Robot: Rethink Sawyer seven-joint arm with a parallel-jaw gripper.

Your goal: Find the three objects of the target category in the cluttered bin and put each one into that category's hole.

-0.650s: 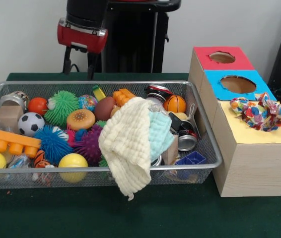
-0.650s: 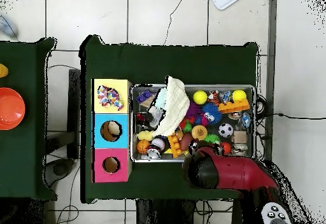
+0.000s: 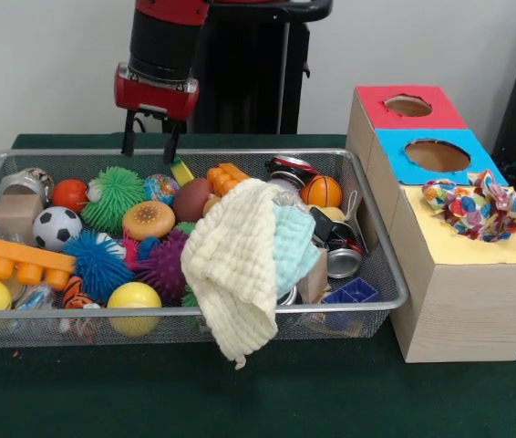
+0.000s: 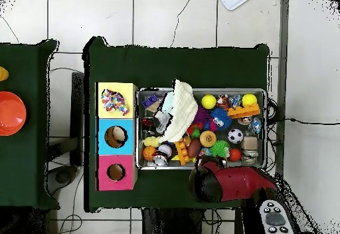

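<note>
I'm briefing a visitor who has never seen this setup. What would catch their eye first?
Probably the pale yellow cloth draped over the front rim of the wire bin, which is crammed with bright balls and toys. Next, the dotted fabric piece lying on the yellow top of the wooden box beside the bin. The claw hangs above the bin's far rim.

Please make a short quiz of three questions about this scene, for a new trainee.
1. True or false: the pincer holds a dotted fabric piece.
2. On which colour of box top does the fabric lie: A red, B blue, C yellow?
3. What drapes over the near rim of the bin?

Key: 1 false, it is open and empty. 2 C. 3 A cream cloth.
</note>
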